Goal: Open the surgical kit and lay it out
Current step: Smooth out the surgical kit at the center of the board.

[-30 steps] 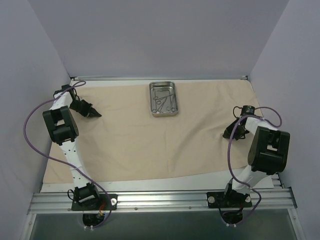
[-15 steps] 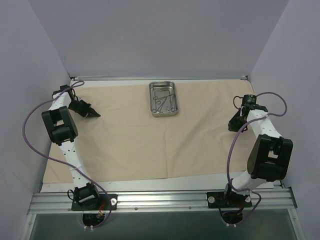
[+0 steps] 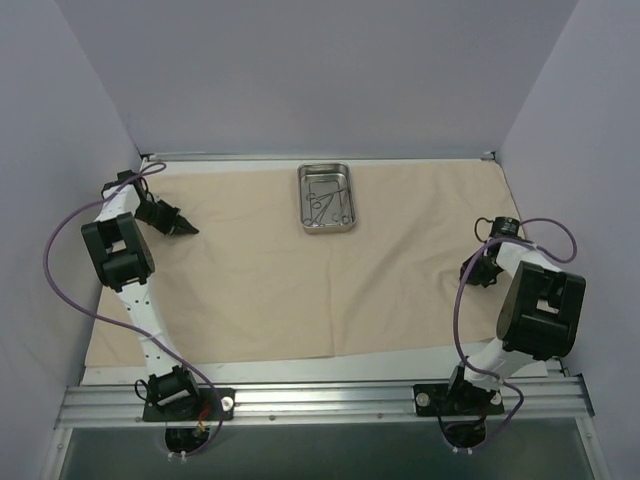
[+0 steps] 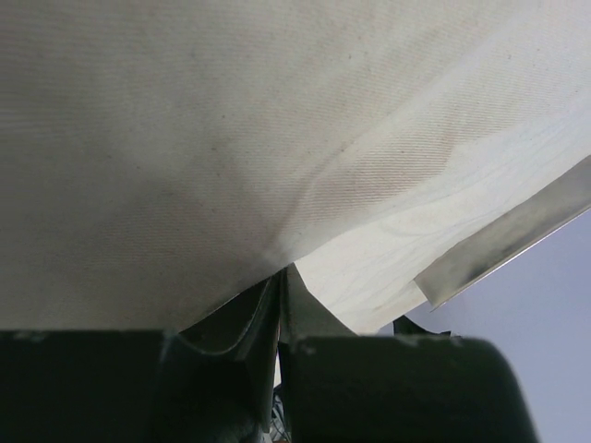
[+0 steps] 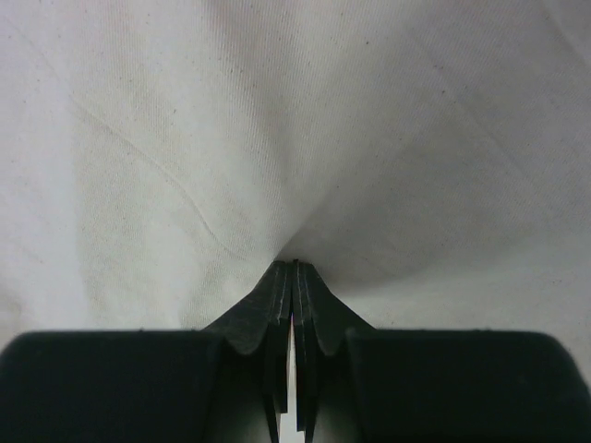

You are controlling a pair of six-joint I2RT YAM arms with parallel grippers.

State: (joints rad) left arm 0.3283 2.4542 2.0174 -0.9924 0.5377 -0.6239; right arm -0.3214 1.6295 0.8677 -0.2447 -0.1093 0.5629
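**Overhead view.** The beige cloth wrap (image 3: 300,280) lies spread open over most of the table (image 3: 300,366); the steel tray (image 3: 327,198) stands on the cloth at its far edge, near the middle; the ring-handled instruments (image 3: 328,206) lie inside the tray (too small here to count or tell apart). My left gripper (image 3: 188,229) is down on the far left part of the cloth, well apart from the tray and to its left; my right gripper (image 3: 468,270) is down on the right part of the cloth, nearer to my bases than the tray and well apart from it.

**Left wrist view.** My left gripper (image 4: 280,277) is clenched, its jaws nearly together on a fold of the cloth wrap (image 4: 231,138); the fabric rises from the tips and fills most of the view; the side of the steel tray shows at the right, behind the raised cloth.

**Right wrist view.** My right gripper (image 5: 294,269) is clenched tight on a pinch of the cloth wrap (image 5: 295,120); creases fan outward from the tips across the fabric; neither tray nor instruments appear in this view.
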